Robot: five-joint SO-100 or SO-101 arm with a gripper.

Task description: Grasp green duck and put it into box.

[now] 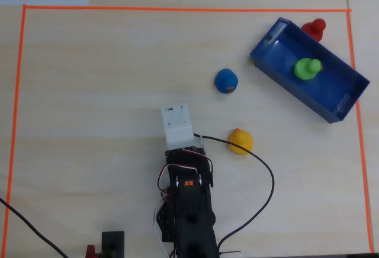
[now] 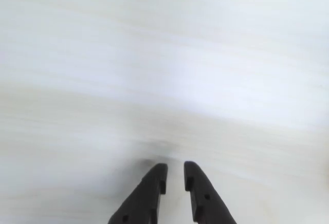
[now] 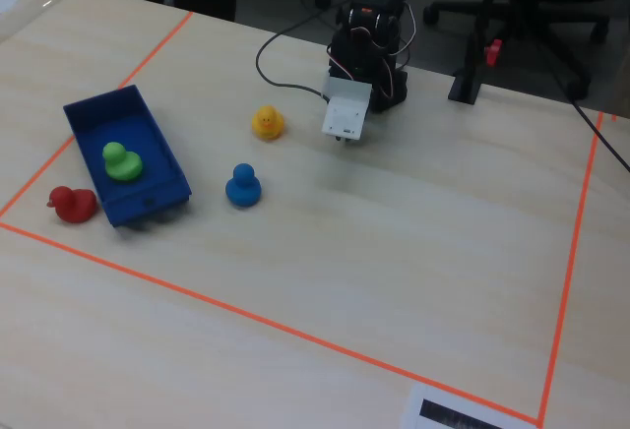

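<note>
Green duck (image 1: 307,68) sits inside the box (image 1: 349,100); the empty claw (image 2: 175,175), nearly closed, hangs over bare tabletop (image 2: 164,70).

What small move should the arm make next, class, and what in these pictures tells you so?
Probably none beyond staying parked: the green duck already sits inside the box, and the hand is nearly closed over bare table, holding nothing, near the arm's base. The task looks done.
</note>
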